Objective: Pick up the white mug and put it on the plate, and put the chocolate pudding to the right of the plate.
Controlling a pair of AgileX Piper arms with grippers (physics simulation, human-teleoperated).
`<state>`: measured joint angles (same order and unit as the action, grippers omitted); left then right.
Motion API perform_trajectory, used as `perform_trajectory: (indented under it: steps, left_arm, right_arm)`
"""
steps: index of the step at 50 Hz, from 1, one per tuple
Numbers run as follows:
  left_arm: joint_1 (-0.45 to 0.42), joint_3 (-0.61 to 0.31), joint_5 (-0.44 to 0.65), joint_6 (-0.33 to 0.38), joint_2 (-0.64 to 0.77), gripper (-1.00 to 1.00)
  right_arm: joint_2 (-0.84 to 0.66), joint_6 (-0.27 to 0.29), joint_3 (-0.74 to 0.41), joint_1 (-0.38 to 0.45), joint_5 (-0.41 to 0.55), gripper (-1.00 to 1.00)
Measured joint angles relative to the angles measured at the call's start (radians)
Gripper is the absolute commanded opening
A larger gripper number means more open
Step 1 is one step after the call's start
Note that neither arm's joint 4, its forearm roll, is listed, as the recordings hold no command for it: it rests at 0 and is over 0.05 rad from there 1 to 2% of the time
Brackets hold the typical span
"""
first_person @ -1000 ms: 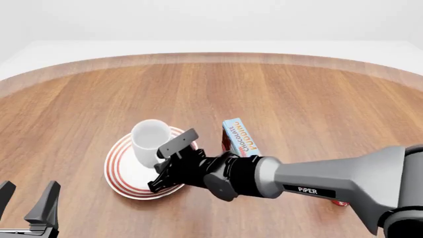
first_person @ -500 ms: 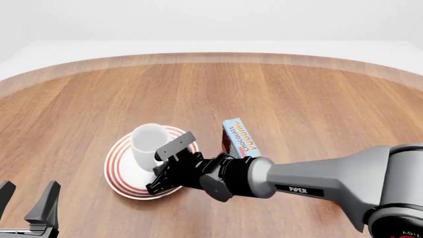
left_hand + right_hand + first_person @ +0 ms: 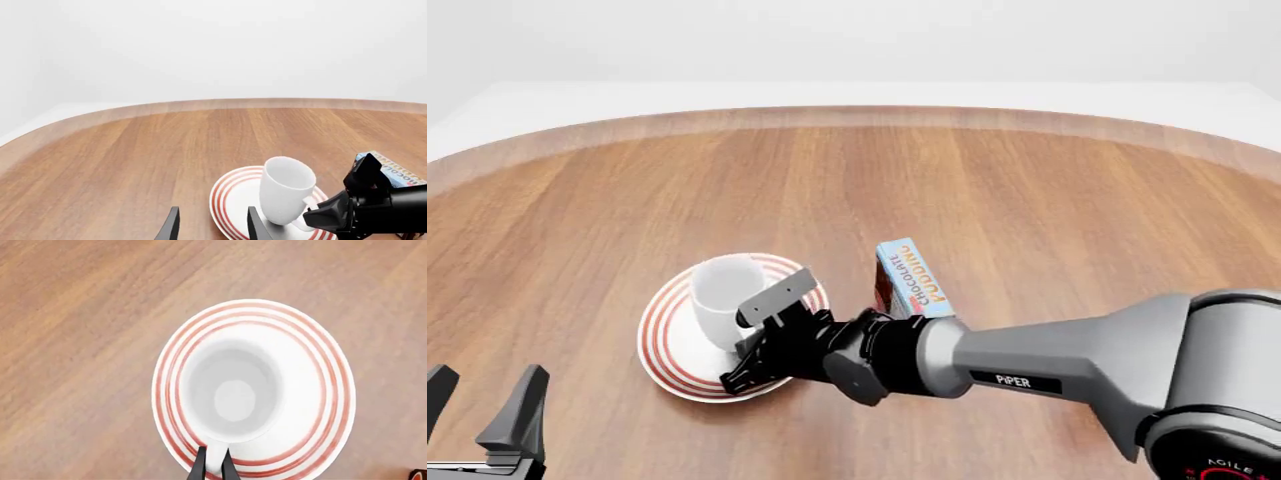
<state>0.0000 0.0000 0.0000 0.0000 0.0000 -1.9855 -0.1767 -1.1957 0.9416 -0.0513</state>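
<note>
One gripper, the right gripper (image 3: 763,335), pinches the white mug (image 3: 723,296) by its handle, right above the plate (image 3: 667,345).

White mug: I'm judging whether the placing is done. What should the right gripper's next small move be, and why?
Probably open the jaws. The white mug stands upright within the plate rings, and the right gripper is pinched on its handle. Letting go leaves the mug placed.
</note>
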Motion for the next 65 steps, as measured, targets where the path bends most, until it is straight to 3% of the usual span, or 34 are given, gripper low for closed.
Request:
perform_trajectory:
  steps: [21, 22, 65]
  left_arm:
    - [0.000, 0.000, 0.000, 0.000, 0.000, 1.00]
    - [0.000, 0.000, 0.000, 0.000, 0.000, 1.00]
    - [0.000, 0.000, 0.000, 0.000, 0.000, 1.00]
  right_arm:
    - [-0.020, -0.008, -0.015, 0.001, 0.014, -1.00]
    - [-0.021, -0.009, -0.015, 0.001, 0.014, 1.00]
    - [0.047, -0.011, 0.010, -0.006, 0.022, 1.00]
